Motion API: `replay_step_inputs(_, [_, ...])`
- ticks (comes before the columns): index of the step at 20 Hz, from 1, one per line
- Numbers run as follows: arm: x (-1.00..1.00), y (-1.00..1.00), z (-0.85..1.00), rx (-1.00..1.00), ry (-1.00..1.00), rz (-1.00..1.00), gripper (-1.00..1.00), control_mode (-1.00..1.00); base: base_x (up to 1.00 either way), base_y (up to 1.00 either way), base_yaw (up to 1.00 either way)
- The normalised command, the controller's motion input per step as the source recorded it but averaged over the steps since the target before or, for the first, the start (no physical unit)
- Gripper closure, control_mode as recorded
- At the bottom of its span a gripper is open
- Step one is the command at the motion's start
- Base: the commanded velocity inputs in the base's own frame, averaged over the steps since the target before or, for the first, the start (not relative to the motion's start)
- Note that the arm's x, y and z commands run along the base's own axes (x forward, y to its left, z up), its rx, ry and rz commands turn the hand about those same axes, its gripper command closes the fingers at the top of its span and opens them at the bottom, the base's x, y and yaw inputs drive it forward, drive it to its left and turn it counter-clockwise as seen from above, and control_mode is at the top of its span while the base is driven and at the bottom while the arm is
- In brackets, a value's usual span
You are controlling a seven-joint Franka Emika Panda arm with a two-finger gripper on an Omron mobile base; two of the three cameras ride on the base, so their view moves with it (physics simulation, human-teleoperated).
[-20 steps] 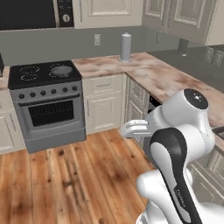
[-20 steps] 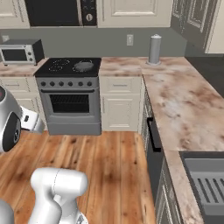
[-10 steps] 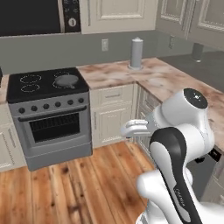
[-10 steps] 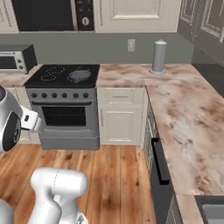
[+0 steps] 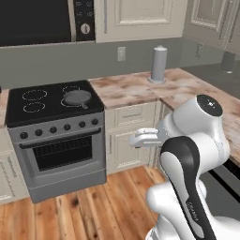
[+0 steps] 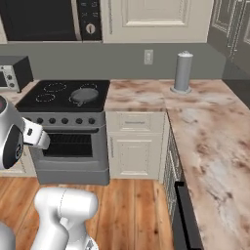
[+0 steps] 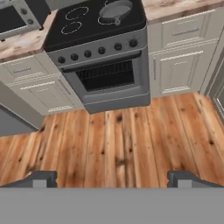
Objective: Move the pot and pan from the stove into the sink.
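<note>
The stove (image 5: 51,105) stands against the far wall, left of the corner counter. The pan (image 5: 77,97), a shallow grey disc, rests on its front right burner, also visible as the pan (image 6: 84,94) and the pan (image 7: 115,9). The pot and the sink are out of view. My gripper (image 7: 112,179) hangs open over the wooden floor well in front of the stove (image 7: 96,30), with nothing between its fingertips (image 7: 41,178).
A grey toaster oven (image 6: 12,73) sits on the counter left of the stove (image 6: 63,97). A grey cylinder (image 5: 159,64) stands on the marble counter (image 5: 136,89) to the right. A black microwave (image 5: 37,18) hangs above. The wooden floor (image 7: 118,135) lies between me and the oven door.
The whole picture has shifted: the base has driven closer to the stove, which now looks larger. The arm keeps its pose and the gripper stays open.
</note>
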Motion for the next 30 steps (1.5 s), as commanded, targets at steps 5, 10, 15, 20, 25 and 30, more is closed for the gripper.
replay_step_inputs(5, [0.0,0.0,0.0,0.0,0.0,0.0,-1.0,1.0,0.73,0.0,0.01])
replay_step_inputs(10, [0.0,0.0,0.0,0.0,0.0,0.0,-1.0,1.0,0.67,0.0,0.01])
replay_step_inputs(15, [0.0,0.0,0.0,0.0,0.0,0.0,-1.0,1.0,0.58,0.0,0.0])
replay_step_inputs(20, [0.0,0.0,0.0,0.0,0.0,0.0,-1.0,1.0,0.54,0.0,0.0])
replay_step_inputs(25, [0.0,0.0,0.0,0.0,0.0,0.0,-1.0,1.0,0.49,0.0,0.0])
replay_step_inputs(30, [0.0,0.0,0.0,0.0,0.0,0.0,-1.0,1.0,0.58,0.0,0.01])
